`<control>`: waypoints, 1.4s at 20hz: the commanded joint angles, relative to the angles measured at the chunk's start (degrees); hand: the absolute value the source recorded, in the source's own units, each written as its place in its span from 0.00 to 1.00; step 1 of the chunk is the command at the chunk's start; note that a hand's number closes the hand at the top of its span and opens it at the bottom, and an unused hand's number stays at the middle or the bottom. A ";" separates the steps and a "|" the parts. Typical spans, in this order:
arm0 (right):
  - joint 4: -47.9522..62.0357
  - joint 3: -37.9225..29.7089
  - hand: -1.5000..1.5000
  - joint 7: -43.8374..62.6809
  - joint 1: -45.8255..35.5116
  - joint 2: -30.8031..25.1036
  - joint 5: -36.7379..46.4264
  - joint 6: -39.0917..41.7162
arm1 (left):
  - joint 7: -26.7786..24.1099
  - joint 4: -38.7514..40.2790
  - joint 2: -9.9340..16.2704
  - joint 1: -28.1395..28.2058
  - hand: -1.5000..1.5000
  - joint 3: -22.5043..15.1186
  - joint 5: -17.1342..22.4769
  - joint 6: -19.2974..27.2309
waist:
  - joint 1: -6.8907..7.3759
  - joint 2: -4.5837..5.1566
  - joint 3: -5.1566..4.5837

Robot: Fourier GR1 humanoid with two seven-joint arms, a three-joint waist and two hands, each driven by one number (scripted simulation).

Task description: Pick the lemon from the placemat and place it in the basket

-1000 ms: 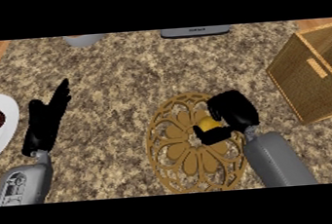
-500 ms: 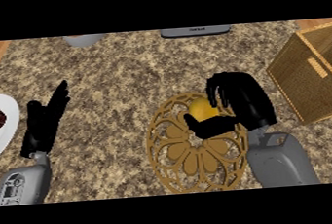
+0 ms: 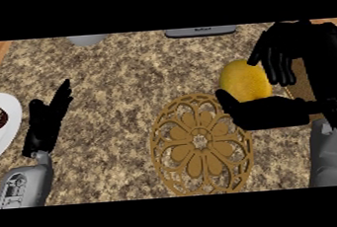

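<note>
Two hands show: your right hand (image 3: 273, 109) cups the lemon (image 3: 245, 80) between thumb and curled fingers, lifted off the placemat (image 3: 201, 144) for carrying, while your left hand (image 3: 47, 121) rests open.

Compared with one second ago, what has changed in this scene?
The right hand closed around the lemon, lifted it off the placemat and moved up and right, now covering the basket. The left hand stayed open at the left, and the plate stayed in place.
</note>
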 commanded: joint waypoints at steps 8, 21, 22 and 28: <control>8.47 -13.94 1.00 8.32 -18.28 -13.22 -5.09 6.30 | 2.20 -4.34 -0.39 1.93 0.50 -0.72 -0.06 -0.57 | 0.96 0.17 0.03; 31.36 -14.81 1.00 -10.05 -14.17 -37.09 3.49 11.36 | 0.12 -0.75 -0.69 -0.22 0.50 -0.12 -0.57 -0.10 | 0.91 0.60 0.06; 34.26 -15.05 1.00 -13.40 -12.40 -38.87 5.00 8.96 | -0.88 -0.95 -2.26 0.40 0.50 -1.73 -1.43 0.51 | 1.05 0.75 0.07; 38.35 -18.71 1.00 -25.95 -5.69 -42.36 3.46 3.70 | 1.29 -2.43 0.83 0.29 0.50 0.89 0.71 -2.35 | 0.61 0.41 0.07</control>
